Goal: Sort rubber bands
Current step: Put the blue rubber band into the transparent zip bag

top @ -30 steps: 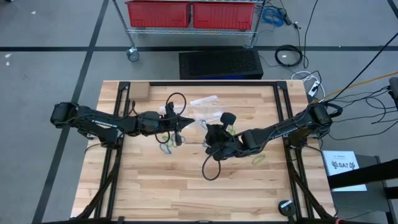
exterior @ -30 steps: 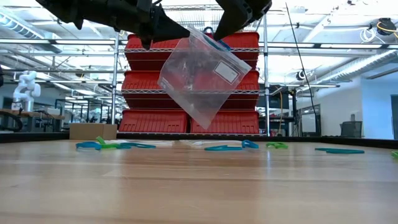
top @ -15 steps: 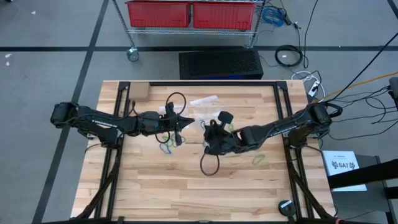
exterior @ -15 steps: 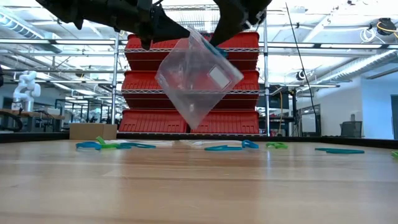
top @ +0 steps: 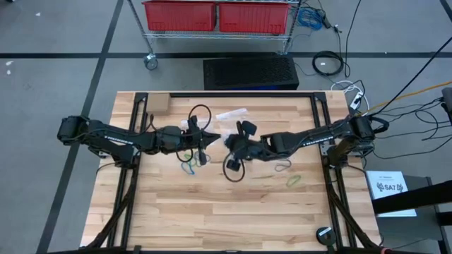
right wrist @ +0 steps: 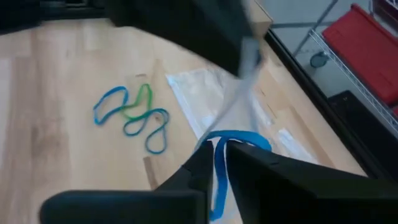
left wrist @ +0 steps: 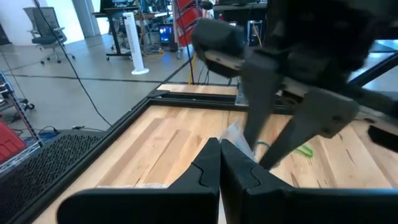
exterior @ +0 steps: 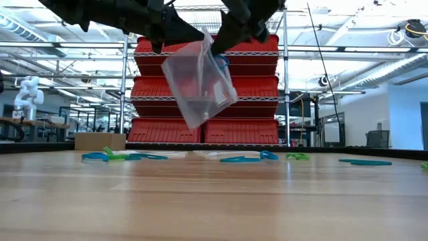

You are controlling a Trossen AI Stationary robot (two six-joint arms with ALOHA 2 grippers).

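Clear bag [exterior: 198, 84] hangs above table centre, tilted, held at its top edge between both grippers. Contents of bag: cannot tell in low view; right wrist view shows a blue band [right wrist: 227, 149] at the bag mouth, between the fingers.

L gripper [top: 209, 138]: fingers pressed together, pinching bag's upper corner; L wrist view shows the two fingers [left wrist: 208, 165] meeting on plastic.

R gripper [top: 231, 143]: just beside L gripper at bag mouth, fingers slightly parted w/ blue band between them.

Second bag [top: 232, 113] lies flat nr the far edge, contents not discernible.

Loose bands on table [top: 212, 219]: blue/green cluster [right wrist: 132, 112] below L gripper; one green band [top: 294, 180] toward R side, well apart. Low view shows more bands in a row across the far part of the top.

Small cardboard box [top: 156, 104] at far L corner. Near half of table bare wood; arms span the middle from both side edges.
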